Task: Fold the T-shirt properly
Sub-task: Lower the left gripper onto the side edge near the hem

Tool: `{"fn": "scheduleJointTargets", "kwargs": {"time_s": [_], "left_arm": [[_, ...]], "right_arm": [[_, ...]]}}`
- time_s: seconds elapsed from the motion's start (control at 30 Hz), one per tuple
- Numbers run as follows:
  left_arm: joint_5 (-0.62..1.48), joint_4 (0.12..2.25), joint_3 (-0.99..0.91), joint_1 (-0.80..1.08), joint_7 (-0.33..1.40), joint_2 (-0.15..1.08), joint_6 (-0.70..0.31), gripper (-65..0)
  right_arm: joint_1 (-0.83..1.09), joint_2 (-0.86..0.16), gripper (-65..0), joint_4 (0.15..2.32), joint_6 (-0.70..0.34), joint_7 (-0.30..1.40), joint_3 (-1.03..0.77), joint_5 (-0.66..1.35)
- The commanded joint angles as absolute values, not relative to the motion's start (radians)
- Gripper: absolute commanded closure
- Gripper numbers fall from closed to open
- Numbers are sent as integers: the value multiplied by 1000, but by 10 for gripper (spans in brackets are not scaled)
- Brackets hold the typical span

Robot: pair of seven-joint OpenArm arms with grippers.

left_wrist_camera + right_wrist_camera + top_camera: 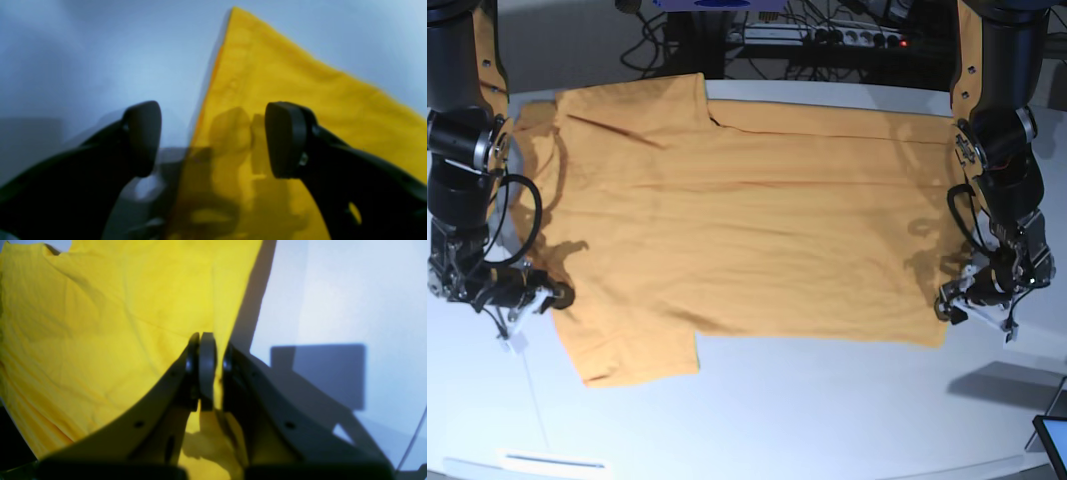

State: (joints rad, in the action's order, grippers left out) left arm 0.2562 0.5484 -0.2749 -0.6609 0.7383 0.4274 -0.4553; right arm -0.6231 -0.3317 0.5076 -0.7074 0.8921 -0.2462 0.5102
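Note:
The orange-yellow T-shirt lies spread flat on the white table, sleeves to the left and hem to the right. My right gripper sits at its near left edge by the lower sleeve. In the right wrist view the right gripper is shut, its pads pressed together on the T-shirt at its edge. My left gripper is at the near hem corner. In the left wrist view the left gripper stands open, straddling the edge of the T-shirt, with nothing gripped.
Cables and a power strip run behind the table's far edge. A dark tablet corner shows at the near right. A small white label and a white strip lie on the table at the near left.

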Motion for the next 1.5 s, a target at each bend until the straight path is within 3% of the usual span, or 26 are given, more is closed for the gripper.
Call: {"fn": "scheduleJointTargets", "kwargs": {"time_s": [0.0, 0.13, 0.33, 0.7, 1.37, 1.47], "left_arm": [[217, 570, -257, -680, 745, 438, -450, -475], [77, 573, -220, -680, 745, 404, -450, -475], [58, 573, -223, -682, 745, 403, -450, -475], [343, 475, -220, -682, 751, 412, -450, -475], [453, 479, -209, -671, 895, 401, -461, -479], [453, 479, -211, -671, 905, 390, -522, -479]], "right_arm": [[-636, -340, -3, 512, -698, 931, -245, 475], [-636, -340, -3, 512, -698, 931, -245, 475], [-636, -338, -3, 512, -698, 931, -245, 475], [-636, -338, -3, 512, -698, 931, -245, 475], [-636, -340, -3, 512, -698, 931, -245, 475], [-636, -340, -3, 512, -698, 931, -245, 475]]}}
